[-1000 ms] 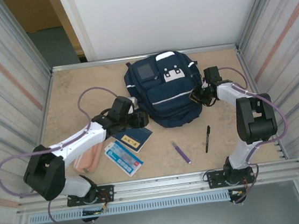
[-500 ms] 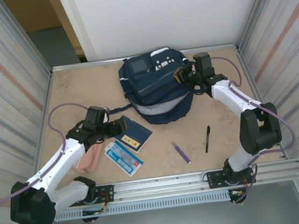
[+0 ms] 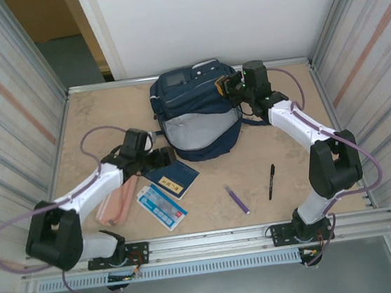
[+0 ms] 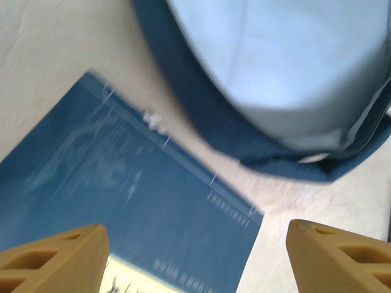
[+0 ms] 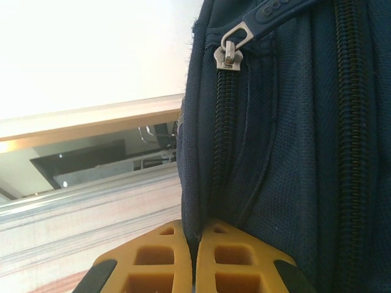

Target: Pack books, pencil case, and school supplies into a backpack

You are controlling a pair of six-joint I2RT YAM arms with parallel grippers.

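Left arm: stretched forward low, wrist turned downward.
Left gripper (image 4: pixel 195 256): jaws held wide apart.
Right arm: extended far forward.
Right gripper (image 5: pixel 194 253): pinched together on backpack (image 5: pixel 293 152) fabric.

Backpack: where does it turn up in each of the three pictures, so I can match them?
Top external: backpack at the table's far middle, mouth open toward the near edge.
Left wrist: upper right, pale lining and navy rim.
Right wrist: right half, zippered side, edge pinched in the right gripper.
Shared landmark: navy book, just before the mouth in the top and left wrist views.
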